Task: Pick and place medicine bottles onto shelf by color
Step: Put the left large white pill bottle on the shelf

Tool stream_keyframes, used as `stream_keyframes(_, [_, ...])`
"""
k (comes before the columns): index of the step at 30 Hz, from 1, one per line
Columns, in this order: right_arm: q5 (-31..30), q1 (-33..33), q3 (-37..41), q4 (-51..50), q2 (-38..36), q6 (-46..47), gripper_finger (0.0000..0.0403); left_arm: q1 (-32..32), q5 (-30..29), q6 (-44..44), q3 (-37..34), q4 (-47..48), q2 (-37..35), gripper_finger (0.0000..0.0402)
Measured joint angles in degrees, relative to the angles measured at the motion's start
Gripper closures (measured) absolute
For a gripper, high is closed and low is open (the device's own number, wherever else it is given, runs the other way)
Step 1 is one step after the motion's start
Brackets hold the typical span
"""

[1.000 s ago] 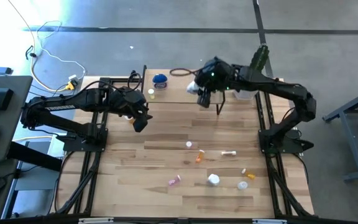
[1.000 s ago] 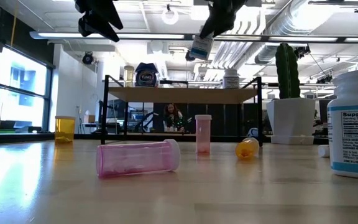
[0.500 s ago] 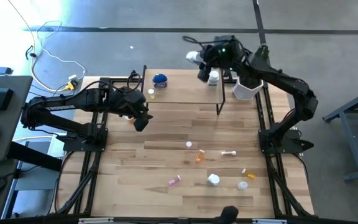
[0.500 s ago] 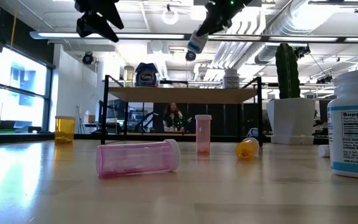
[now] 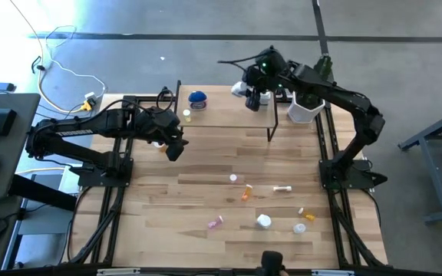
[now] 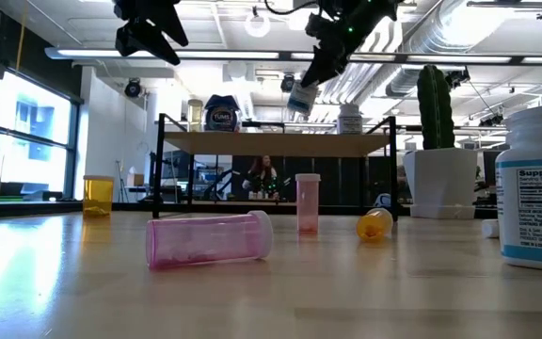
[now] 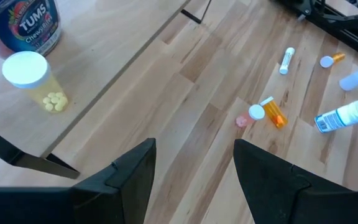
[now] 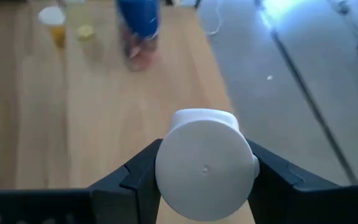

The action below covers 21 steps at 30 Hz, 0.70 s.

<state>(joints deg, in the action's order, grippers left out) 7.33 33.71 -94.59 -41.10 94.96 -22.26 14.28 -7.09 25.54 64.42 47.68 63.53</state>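
Pale wooden planks of the table (image 5: 206, 176) run broad and mostly bare through the middle, so the widest open room lies between the low light-wood shelf on thin black legs (image 5: 221, 115) along the far edge and the scatter of small bottles near the front edge. On the shelf's left part stand a squat blue-lidded jar (image 5: 197, 99) and a small yellow bottle with a white cap (image 5: 186, 114); a white plant pot (image 5: 304, 110) sits just past the shelf's right end. Above the shelf's right half the right gripper (image 5: 256, 90) is clamped on a white-capped white medicine bottle (image 8: 205, 165), which hangs tilted in the low view, base lower and toward the left, its long axis slanting, clear of the board. The left gripper (image 5: 172, 147) hovers over bare table just in front of the shelf's left end, fingers (image 7: 132, 177) spread with nothing between them. Near the front, a pink bottle (image 6: 210, 239) lies on its side with its long axis across the low view, a narrow pink bottle (image 6: 308, 202) stands upright, an orange bottle (image 6: 374, 225) lies down, and a large white supplement bottle (image 6: 537, 184) stands at the right.
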Motion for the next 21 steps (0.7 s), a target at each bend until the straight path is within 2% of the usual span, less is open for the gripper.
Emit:
stream_keyframes(6, [4.19, 0.02, 0.03, -3.02, 0.76, -0.29, 0.0231, 0.0, 0.01, -0.02, 0.0, -0.01, 0.0, 0.0197])
stream_keyframes(21, [2.17, 0.0, 0.03, -11.52, 3.85, 0.13, 0.0231, -0.02, 0.76, -0.17, 0.0, 0.09, 0.0, 0.0197])
